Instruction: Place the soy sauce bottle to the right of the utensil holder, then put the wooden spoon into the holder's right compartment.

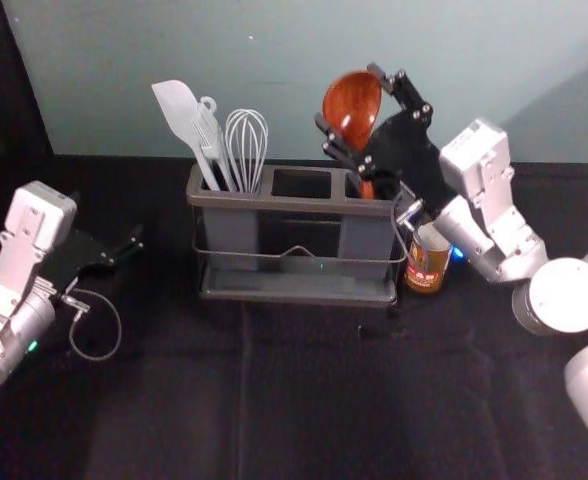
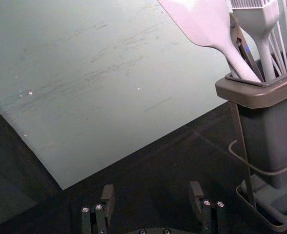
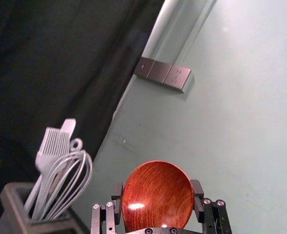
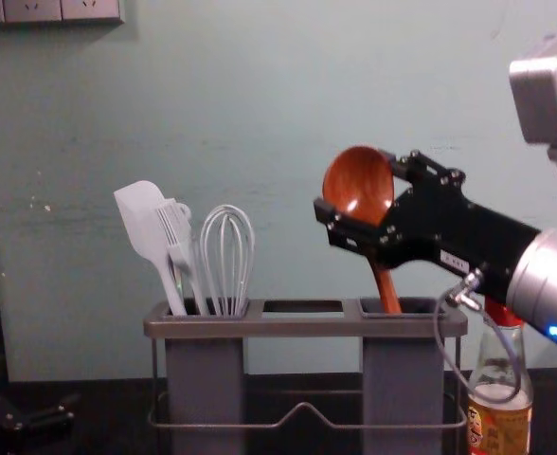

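The wooden spoon (image 1: 352,108) is bowl-up over the utensil holder (image 1: 292,203), its handle entering the right compartment. My right gripper (image 1: 350,108) is shut on the bowl, one finger at each side; in the right wrist view the bowl (image 3: 158,196) fills the gap of the gripper (image 3: 157,195). In the chest view the spoon's handle (image 4: 385,287) passes below the rim; its lower end is hidden. The soy sauce bottle (image 1: 428,262) stands just right of the holder, its top partly hidden by my right arm. My left gripper (image 1: 124,248), open and empty in the left wrist view (image 2: 152,197), idles at left.
A spatula (image 1: 179,112), a brush (image 1: 210,135) and a whisk (image 1: 246,145) stand in the holder's left compartment. A pale wall (image 1: 234,60) rises behind the dark table (image 1: 304,400). A socket strip (image 3: 163,73) is on the wall.
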